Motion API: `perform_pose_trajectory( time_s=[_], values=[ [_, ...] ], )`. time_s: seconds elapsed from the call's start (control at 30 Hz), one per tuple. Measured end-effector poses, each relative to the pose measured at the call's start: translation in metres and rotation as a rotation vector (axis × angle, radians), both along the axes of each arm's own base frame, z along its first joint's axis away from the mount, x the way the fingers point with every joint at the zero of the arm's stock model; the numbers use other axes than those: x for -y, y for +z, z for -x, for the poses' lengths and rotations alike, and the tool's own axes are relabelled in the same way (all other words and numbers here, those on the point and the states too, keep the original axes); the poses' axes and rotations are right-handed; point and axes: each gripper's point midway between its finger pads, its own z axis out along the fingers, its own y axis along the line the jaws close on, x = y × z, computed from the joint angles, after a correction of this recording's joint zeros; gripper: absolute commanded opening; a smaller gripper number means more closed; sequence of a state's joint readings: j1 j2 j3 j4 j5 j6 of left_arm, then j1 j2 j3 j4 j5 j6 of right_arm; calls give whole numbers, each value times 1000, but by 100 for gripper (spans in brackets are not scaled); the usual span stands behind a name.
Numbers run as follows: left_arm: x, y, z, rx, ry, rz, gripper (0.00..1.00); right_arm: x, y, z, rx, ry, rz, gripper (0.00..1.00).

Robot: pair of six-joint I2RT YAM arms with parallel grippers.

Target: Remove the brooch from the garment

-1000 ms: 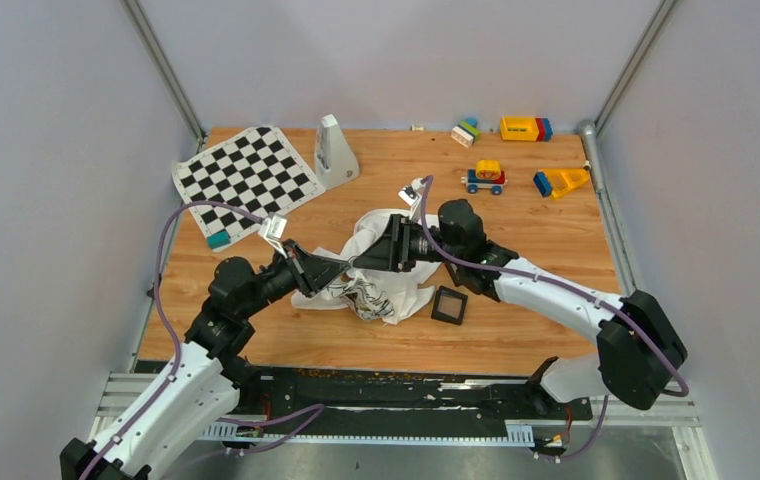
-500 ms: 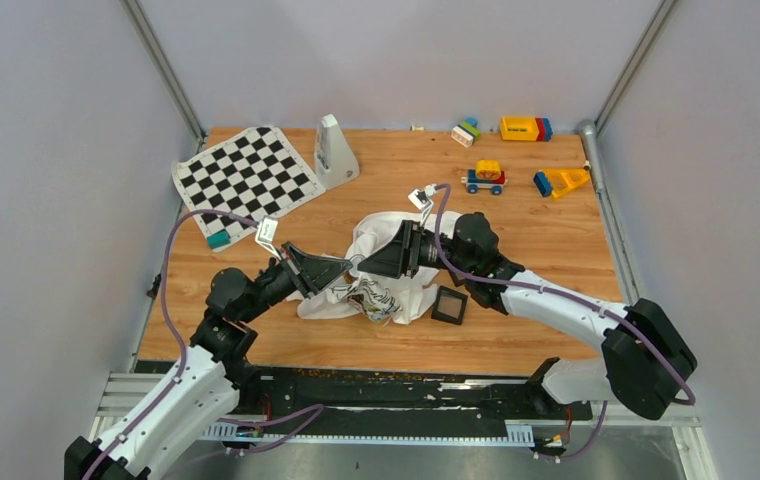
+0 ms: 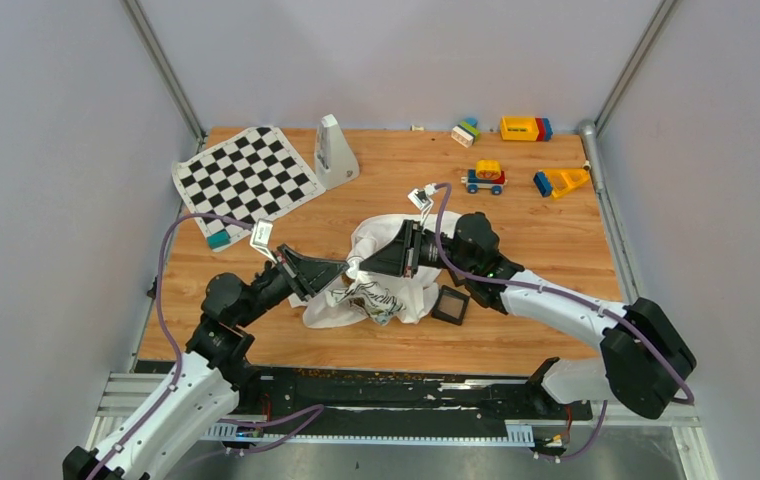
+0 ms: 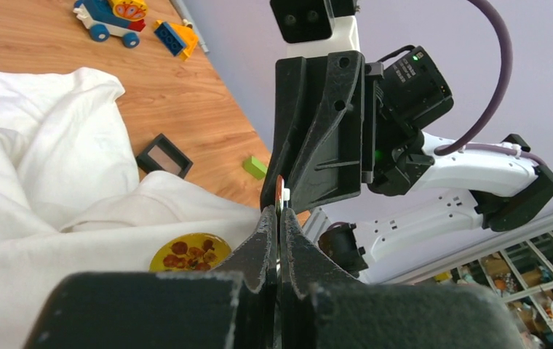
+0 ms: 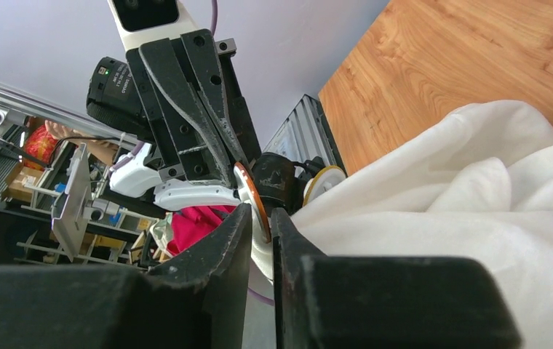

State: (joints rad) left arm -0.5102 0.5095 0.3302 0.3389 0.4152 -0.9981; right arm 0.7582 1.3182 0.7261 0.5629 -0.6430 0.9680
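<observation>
- Right pincer (image 5: 260,214) sits narrow, nipping the edge of a thin orange-rimmed disc (image 5: 250,190). The left pincer (image 4: 279,214) is pressed fully together, nose-to-nose with it. Can't tell if it has cloth or that disc. Two pincers.
- One garment (image 4: 55,182), bunched right under both tips. I reckon it's soft and limp, so it'll lift along unless it's pinned.
- One black frame (image 4: 163,156), out beyond the left pincer, well apart.
- One brooch (image 4: 186,252), flat on the garment just beside the left pincer's fingers, not gripped. Looks light, stiff and glossy, so probably slippery. I'd take it by the rim.
</observation>
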Motion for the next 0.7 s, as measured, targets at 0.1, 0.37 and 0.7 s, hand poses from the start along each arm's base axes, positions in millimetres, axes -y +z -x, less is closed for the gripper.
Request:
perform_pose_trajectory(
  time_s=[0.1,0.37,0.7],
  values=[
    [-1,-4,-1,-2,9,-15,0,1,1,0,-1,-2,1,9],
    [-1,-13,-2,-27,10,-54,28,3,-5,3,-27,-1,31,0],
    [2,-8,6,-17,-37,-106,40,6,-1,5,-36,6,64,0]
  ],
)
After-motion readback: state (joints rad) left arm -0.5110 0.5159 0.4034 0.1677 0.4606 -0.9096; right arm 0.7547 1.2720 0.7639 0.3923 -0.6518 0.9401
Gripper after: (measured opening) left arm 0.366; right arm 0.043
